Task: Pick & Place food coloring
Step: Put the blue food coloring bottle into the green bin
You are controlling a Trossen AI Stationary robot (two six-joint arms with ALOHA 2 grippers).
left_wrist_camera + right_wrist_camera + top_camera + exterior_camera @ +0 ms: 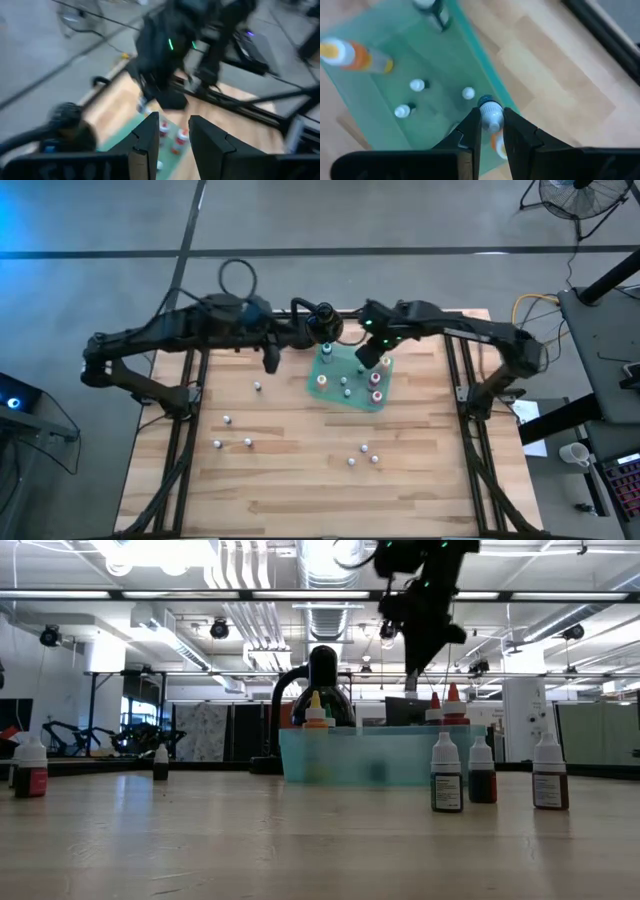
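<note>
Food coloring bottle [491, 113] upright, cap up, clamped in right pincer [492, 131].

A light wooden plank table [300, 480] stands on a grey concrete floor [100, 220]; white ceiling ducts [240, 570] and strip lights hang overhead.

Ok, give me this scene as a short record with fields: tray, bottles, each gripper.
tray: green tray, far middle of table
bottles in tray: several, upright
bottles loose on table: about eight, scattered left and near side
right gripper: above the tray's right side, shut on a white-capped bottle
left gripper: raised over the table left of the tray, nothing between its fingers
stand: black, behind the tray
</note>
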